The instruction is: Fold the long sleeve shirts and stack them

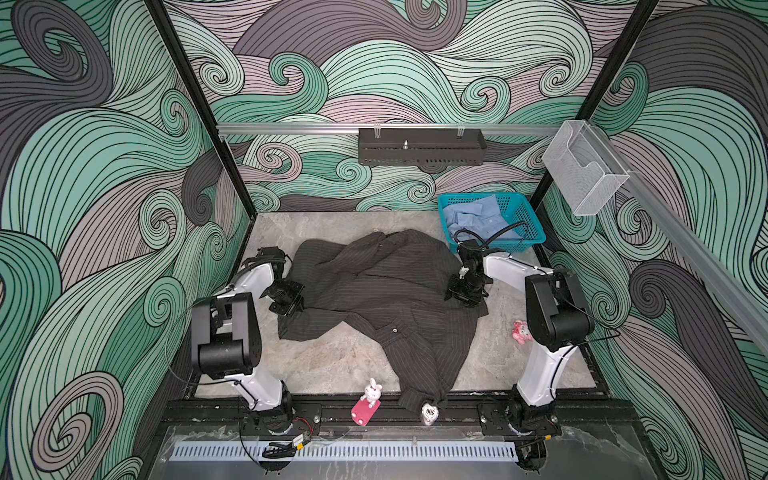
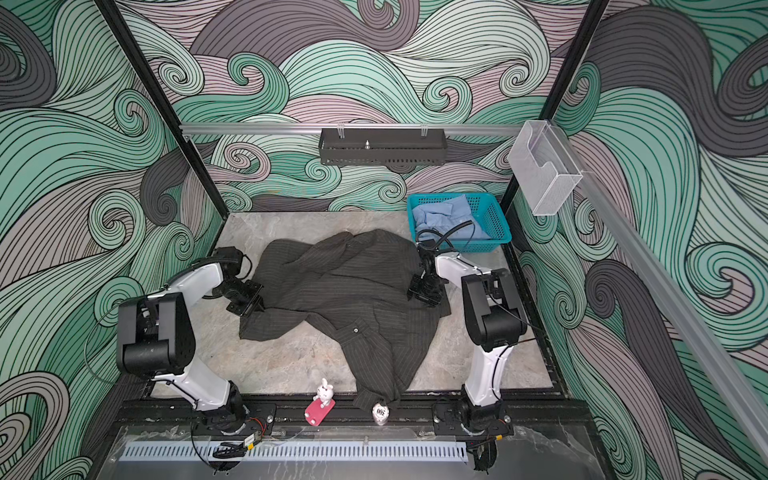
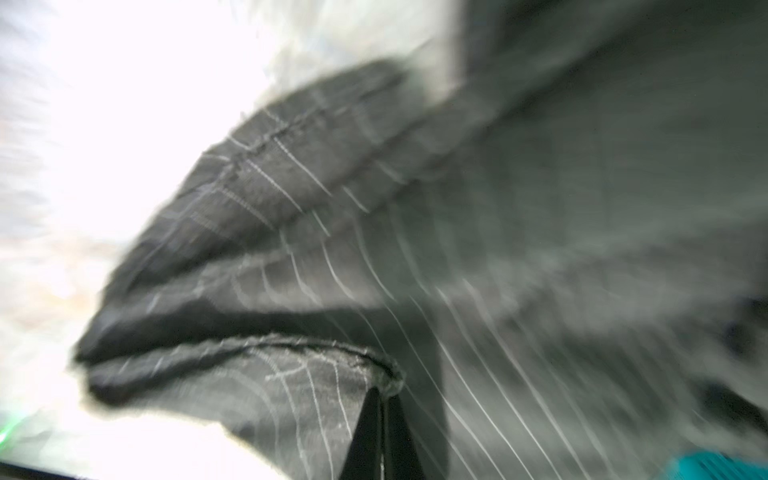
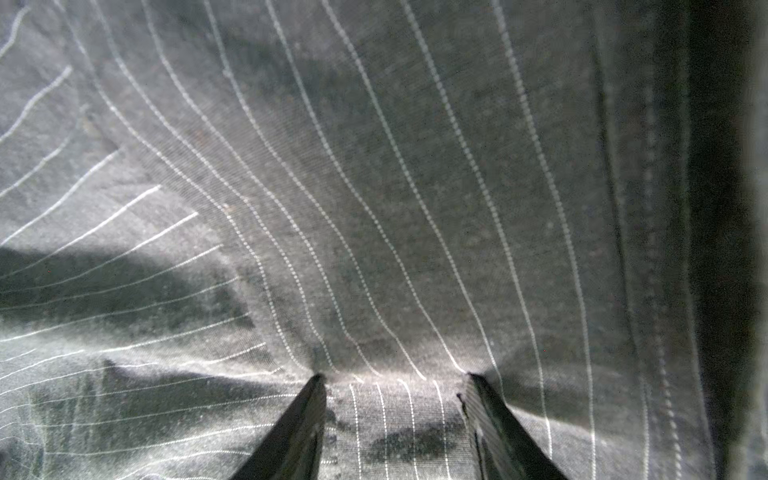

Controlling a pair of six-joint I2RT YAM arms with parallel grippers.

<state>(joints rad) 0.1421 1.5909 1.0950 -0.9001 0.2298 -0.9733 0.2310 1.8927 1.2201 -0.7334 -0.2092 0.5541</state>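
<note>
Dark charcoal pinstriped shirt (image 1: 386,291): one, crumpled on worktop (image 1: 332,361)
Plain light blue shirt (image 1: 478,218): one, in teal mesh basket (image 1: 517,208)
Left gripper (image 3: 380,395): fingers clenched on charcoal hem
Right gripper (image 4: 395,376): fingers apart, pressing charcoal shirt

Both top views: taken from high over the near edge, aimed down and forward. The table (image 1: 332,361) (image 2: 291,357), the patterned walls (image 1: 395,62) and the pinstriped shirt (image 1: 386,286) are shared, shifted slightly sideways.

Left wrist view: held close over that shirt, blurred, sighted along the left gripper (image 3: 380,392). A corner of the teal basket (image 3: 715,465) is caught.

Right wrist view: set nearer still and filled by the same cloth past the right gripper (image 4: 395,376).
</note>
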